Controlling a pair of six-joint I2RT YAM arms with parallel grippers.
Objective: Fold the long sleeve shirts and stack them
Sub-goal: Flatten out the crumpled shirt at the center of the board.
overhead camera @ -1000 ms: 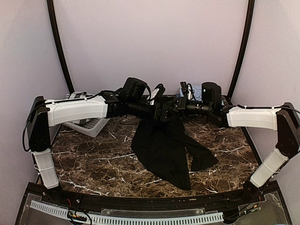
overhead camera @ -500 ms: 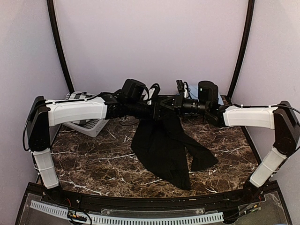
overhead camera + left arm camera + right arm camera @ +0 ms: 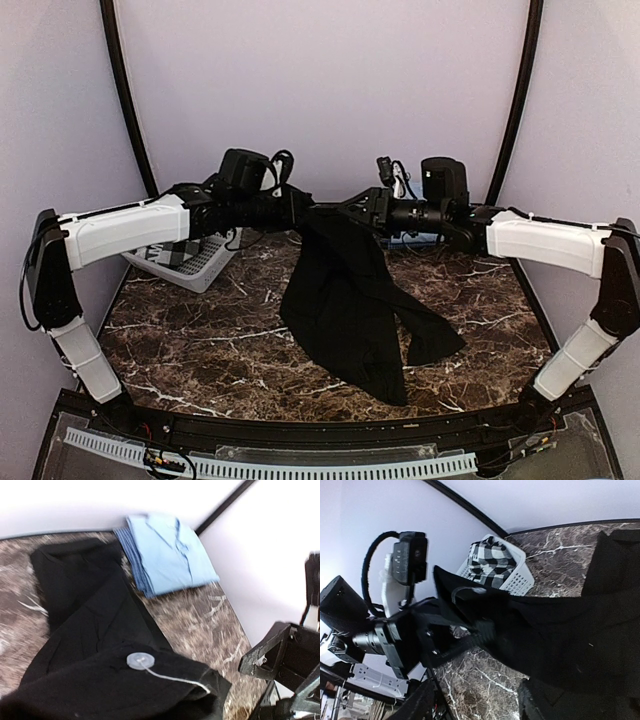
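The black long sleeve shirt [image 3: 345, 300] of soft cloth hangs in the middle of the scene. Its top edge is lifted above the dark brown marble-patterned table [image 3: 200, 340], and its lower part is spread on the table towards the near right.

The left gripper [image 3: 295, 207] reaches in from the left and is pinched tight on the far top edge of this shirt. In the right wrist view its jaws are together, with a bunched fold of black cloth between them. A pale round button [image 3: 140, 660] with a loose thread lies on the cloth right under the left wrist camera.

The right gripper [image 3: 352, 213] comes in from the right, level with the left one and just beside it, at the same raised edge. Its fingers [image 3: 422, 705] stand apart, with bare table showing between them. The black cloth stretches across just beyond them, and I cannot tell whether it touches them.

The light blue long sleeve shirt [image 3: 165, 555] lies folded flat in the far right corner, collar up, just beside the black shirt's far end.

A white plastic lattice basket [image 3: 200, 265] sits at the far left, holding a black-and-white checked cloth [image 3: 490, 560].
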